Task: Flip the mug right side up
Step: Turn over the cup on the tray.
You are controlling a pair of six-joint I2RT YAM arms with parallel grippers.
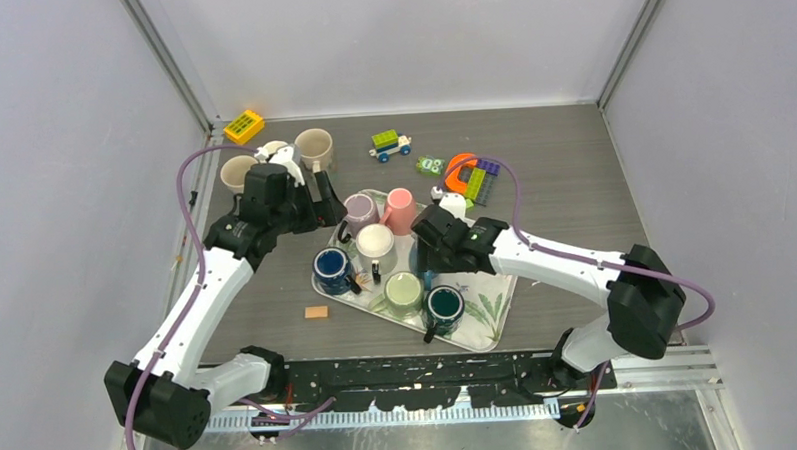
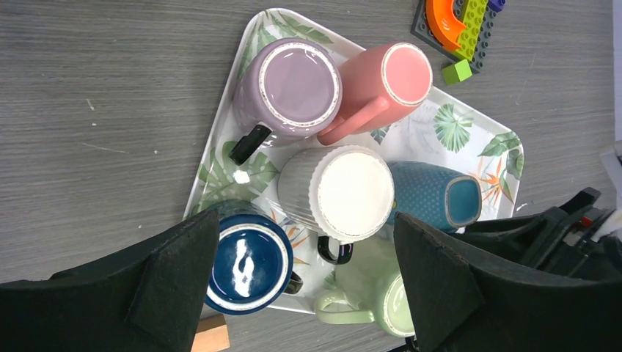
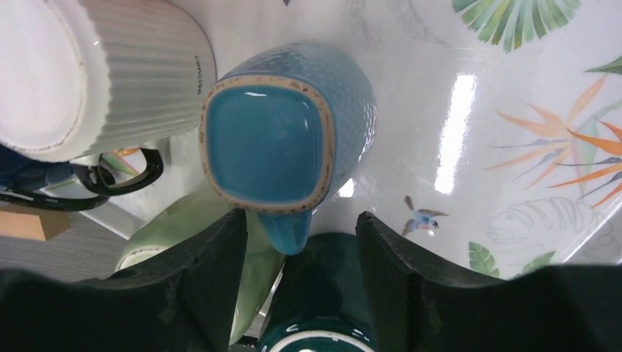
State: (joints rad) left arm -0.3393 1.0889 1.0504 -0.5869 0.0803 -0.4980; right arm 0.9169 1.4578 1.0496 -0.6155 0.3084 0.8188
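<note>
Right fingers (image 3: 205,286), half-open and empty, flank the handle (image 3: 287,233) of the inverted blue mug (image 3: 268,143); grasp step, likely needing closure next.

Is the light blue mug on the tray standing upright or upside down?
Upside down. In the right wrist view the light blue mug shows its flat bottom toward the camera, no opening visible, on the tray.

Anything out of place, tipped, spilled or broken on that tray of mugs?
Nothing spilled or broken. The odd part: the lilac mug, pink mug, white mug and teal mug all stand bottom up on the tray, packed close. The right gripper straddles the teal mug's handle, jaws apart.
</note>
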